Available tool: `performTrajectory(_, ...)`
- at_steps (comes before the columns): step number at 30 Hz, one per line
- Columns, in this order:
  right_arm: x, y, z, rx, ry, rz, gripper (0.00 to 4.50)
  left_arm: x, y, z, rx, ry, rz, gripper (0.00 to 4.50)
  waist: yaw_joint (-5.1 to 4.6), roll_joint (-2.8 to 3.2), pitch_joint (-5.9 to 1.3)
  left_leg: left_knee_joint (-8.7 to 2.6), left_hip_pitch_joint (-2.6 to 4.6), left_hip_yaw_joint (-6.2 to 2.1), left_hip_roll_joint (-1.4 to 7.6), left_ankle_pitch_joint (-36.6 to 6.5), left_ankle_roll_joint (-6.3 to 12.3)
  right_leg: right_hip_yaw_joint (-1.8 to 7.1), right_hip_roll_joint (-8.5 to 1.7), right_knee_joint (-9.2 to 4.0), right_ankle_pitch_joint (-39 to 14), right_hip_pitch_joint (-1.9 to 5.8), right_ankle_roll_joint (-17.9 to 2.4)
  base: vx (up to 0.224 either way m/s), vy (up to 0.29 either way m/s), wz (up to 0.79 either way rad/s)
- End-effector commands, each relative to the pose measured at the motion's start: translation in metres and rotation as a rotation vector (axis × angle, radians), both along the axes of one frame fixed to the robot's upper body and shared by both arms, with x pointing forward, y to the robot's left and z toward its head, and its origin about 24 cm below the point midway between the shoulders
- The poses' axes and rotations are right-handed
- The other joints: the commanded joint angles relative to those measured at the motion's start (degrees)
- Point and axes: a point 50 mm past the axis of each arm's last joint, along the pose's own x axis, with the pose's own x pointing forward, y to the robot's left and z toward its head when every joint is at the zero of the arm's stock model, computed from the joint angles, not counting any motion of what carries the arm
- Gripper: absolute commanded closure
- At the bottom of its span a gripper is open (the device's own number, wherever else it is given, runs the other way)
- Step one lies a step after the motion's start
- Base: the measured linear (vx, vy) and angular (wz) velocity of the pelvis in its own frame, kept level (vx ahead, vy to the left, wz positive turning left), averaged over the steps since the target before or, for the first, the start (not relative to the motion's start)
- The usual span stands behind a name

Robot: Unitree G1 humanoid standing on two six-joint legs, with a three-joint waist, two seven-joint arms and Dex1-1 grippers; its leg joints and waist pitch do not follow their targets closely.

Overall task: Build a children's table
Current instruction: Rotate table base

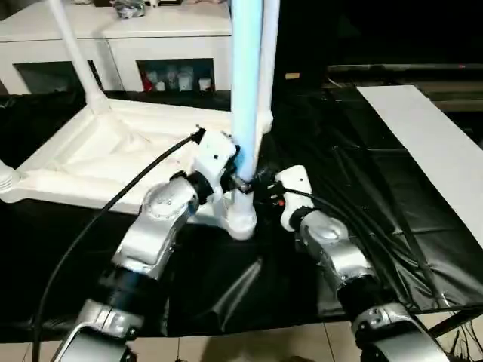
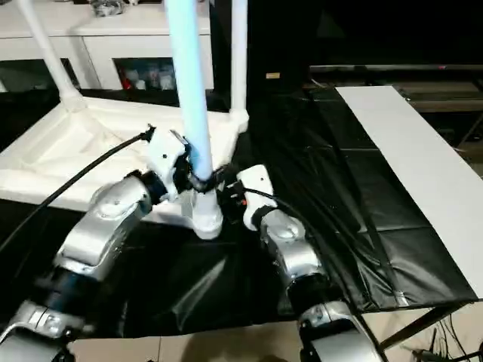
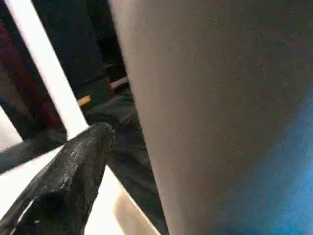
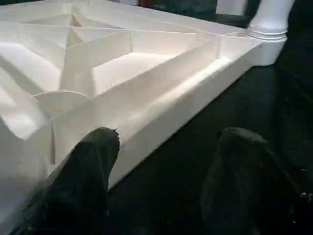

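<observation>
**Near leg stands between your two grippers**

Head views: in the centre of the frame the upright leg (image 1: 245, 98) rises from the near corner socket of the upside-down tabletop (image 1: 113, 151). Your left gripper (image 1: 230, 170) is at its tube, well above the base, fingers wide, not clamped. Your right gripper (image 1: 266, 194) sits just right, open and empty.

Left wrist: the leg's tube looms beside one finger (image 3: 73, 161).

Right wrist: spread fingers (image 4: 88, 161) face the tabletop's rim.

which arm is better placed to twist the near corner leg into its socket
Left, probably. The left gripper is open right at the near leg, while the right gripper's open fingers point along the tabletop rim.
</observation>
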Motion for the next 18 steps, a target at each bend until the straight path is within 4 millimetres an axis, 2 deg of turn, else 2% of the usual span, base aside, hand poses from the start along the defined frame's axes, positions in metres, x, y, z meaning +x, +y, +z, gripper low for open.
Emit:
performTrajectory(1, 0.002, -0.01, 0.009, 0.018, -0.048, -0.044, 0.71, -0.005, -0.001, -0.002, -0.062, 0.03, -0.052, 0.02, 0.55, 0.38, -3.56, -4.1, 0.17, -0.69, 1.99, -15.5, 0.31, 1.94, -3.07, -4.62, -15.8, 2.72, -11.4, 0.0, 0.0, 0.0)
performTrajectory(2, 0.003, -0.021, 0.017, 0.038, -0.081, -0.076, 0.71, -0.013, -0.001, 0.0, -0.132, 0.034, -0.129, 0.02, 0.84, 0.7, -3.57, -4.07, 0.18, -0.62, 2.02, -15.1, 0.42, 2.02, -3.14, -4.61, -15.2, 2.71, -11.7, 0.0, 0.0, 0.0)
performTrajectory(3, 0.003, -0.022, 0.018, 0.04, -0.083, -0.077, 0.71, -0.013, -0.001, 0.001, -0.136, 0.034, -0.133, 0.02, 0.98, 0.42, -3.7, -4.14, 0.03, -0.63, 2.14, -14.2, 0.72, 2.0, -3.04, -4.35, -13.4, 2.86, -12.1, 0.0, 0.0, 0.0)
performTrajectory(4, 0.002, -0.032, 0.026, 0.054, -0.111, -0.091, 0.71, -0.021, 0.001, 0.006, -0.192, 0.029, -0.208, 0.02, 1.04, 0.28, -3.75, -4.05, 0.1, -0.56, 2.09, -13.8, 0.98, 1.98, -2.9, -4.25, -12.4, 2.84, -12.4, 0.0, 0.0, 0.0)
performTrajectory(6, 0.001, -0.043, 0.032, 0.052, -0.134, -0.101, 0.71, -0.031, 0.005, 0.01, -0.227, 0.052, -0.304, 0.02, 1.57, 0.62, -3.88, -3.91, 0.23, -0.42, 2.26, -11.6, 1.76, 1.98, -2.84, -3.65, -8.0, 2.85, -13.4, 0.0, 0.0, 0.0)
performTrajectory(7, 0.0, -0.048, 0.034, 0.045, -0.141, -0.103, 0.71, -0.036, 0.007, 0.01, -0.225, 0.061, -0.349, 0.02, 1.66, 0.62, -3.78, -3.95, 0.31, -0.33, 2.21, -11.7, 1.9, 2.01, -2.75, -3.63, -7.9, 2.77, -13.6, 0.0, 0.0, 0.0)
performTrajectory(9, -0.001, -0.054, 0.036, 0.035, -0.148, -0.099, 0.71, -0.039, 0.011, 0.01, -0.203, 0.066, -0.375, 0.02, 1.48, 0.62, -3.38, -4.12, 0.38, -0.22, 2.12, -14.2, 1.69, 2.0, -2.64, -4.06, -11.4, 2.6, -13.0, 0.0, 0.0, 0.0)
performTrajectory(12, -0.007, -0.066, 0.037, 0.013, -0.154, -0.071, 0.71, -0.044, 0.024, 0.007, -0.116, 0.094, -0.445, 0.02, 1.46, 0.86, -3.25, -4.35, 0.53, -0.39, 2.1, -16.2, 0.74, 2.06, -2.64, -4.42, -15.1, 2.57, -11.4, 0.0, 0.0, 0.0)
performTrajectory(14, -0.012, -0.07, 0.038, 0.001, -0.151, -0.037, 0.71, -0.042, 0.037, 0.003, -0.041, 0.124, -0.443, 0.02, 1.49, 0.9, -3.29, -4.33, 0.67, -0.39, 2.01, -16.3, 0.61, 2.1, -2.46, -4.39, -15.0, 2.52, -10.9, 0.0, 0.0, 0.0)
performTrajectory(15, -0.016, -0.072, 0.038, -0.017, -0.147, -0.003, 0.71, -0.039, 0.046, -0.002, 0.027, 0.16, -0.438, 0.02, 1.39, 0.94, -3.23, -4.42, 0.45, -0.45, 1.91, -16.0, 0.58, 2.07, -2.44, -4.4, -15.1, 2.65, -10.7, 0.0, 0.0, 0.0)
performTrajectory(16, -0.02, -0.073, 0.038, -0.034, -0.142, 0.034, 0.71, -0.036, 0.055, -0.007, 0.111, 0.165, -0.424, 0.02, 1.43, 1.03, -3.2, -4.39, 0.56, -0.42, 1.88, -16.2, 0.62, 2.09, -2.41, -4.46, -15.5, 2.58, -10.4, 0.0, 0.0, 0.0)
performTrajectory(18, -0.026, -0.076, 0.037, -0.076, -0.126, 0.091, 0.71, -0.029, 0.067, -0.011, 0.216, 0.174, -0.402, 0.02, 1.43, 1.06, -3.08, -4.43, 0.73, -0.49, 1.73, -17.3, 0.66, 2.12, -2.42, -4.93, -18.8, 2.46, -8.5, 0.0, 0.0, 0.0)
